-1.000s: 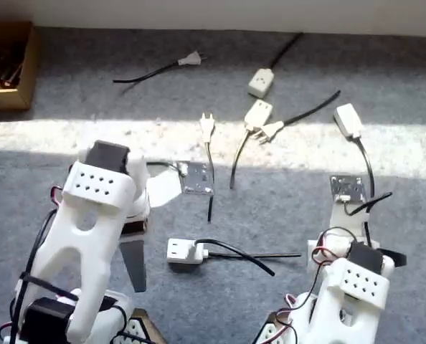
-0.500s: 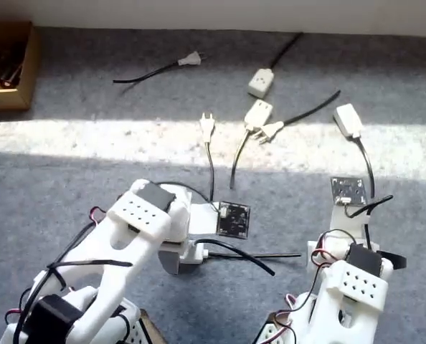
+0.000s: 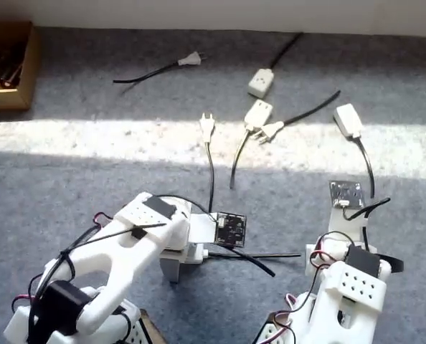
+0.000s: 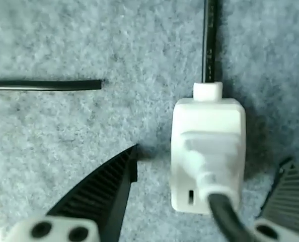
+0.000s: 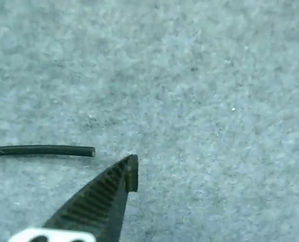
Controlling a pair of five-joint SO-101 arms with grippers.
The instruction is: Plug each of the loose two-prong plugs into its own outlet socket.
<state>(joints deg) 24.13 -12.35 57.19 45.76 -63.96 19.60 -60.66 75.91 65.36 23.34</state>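
We see grey carpet (image 3: pixel 48 215) with a sunny stripe across it. Near us, in the middle, lies a white boxy outlet socket (image 4: pixel 207 146) with a black cord (image 4: pixel 210 40). The left gripper (image 4: pixel 210 159) is spread wide, one black finger on each side of it. A loose white plug (image 3: pixel 207 123) lies farther off in the sun. The right gripper (image 5: pixel 220 171) is spread too.

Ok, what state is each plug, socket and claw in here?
left claw: open, straddling the near socket.
near socket: flat on the carpet, ungripped.
middle plug: loose, unplugged.
far plug: loose, unplugged.
third plug: against the middle socket; seated or not, cannot tell.
far socket: no plug in it.
rightmost socket: no plug in it.
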